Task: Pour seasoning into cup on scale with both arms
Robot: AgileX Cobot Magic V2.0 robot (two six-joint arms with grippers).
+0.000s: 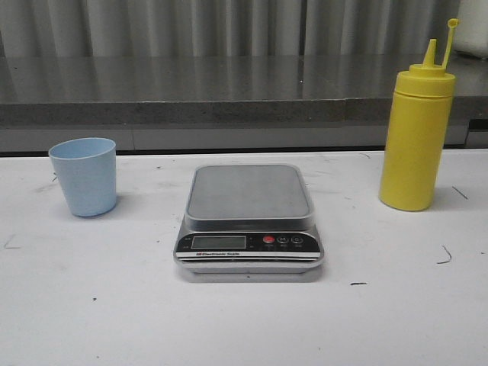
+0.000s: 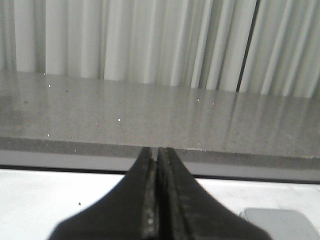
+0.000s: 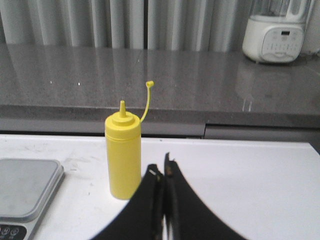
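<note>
Since the front view shows the cup (image 1: 83, 176) left of the bare scale (image 1: 248, 219) and the seasoning (image 1: 416, 136) upright on the right, we judge nothing is done yet. Our left gripper (image 2: 157, 175) sits pressed closed and empty; our right gripper (image 3: 163, 192) likewise, near the seasoning (image 3: 123, 155).

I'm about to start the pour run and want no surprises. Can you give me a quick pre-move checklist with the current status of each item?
1. Pale blue plastic tumbler on the flat silver digital scale: not ok; it stands on the white table, to the scale's left.
2. Scale platform bare: ok.
3. Tall yellow plastic squeeze bottle upright, to the scale's right: ok.
4. Bottle nozzle uncapped: ok; the tethered cap hangs off.
5. Left gripper ready to grasp: not ok; jaws shut, holding nothing.
6. Right gripper ready to grasp: not ok; jaws shut, short of the bottle.
</note>
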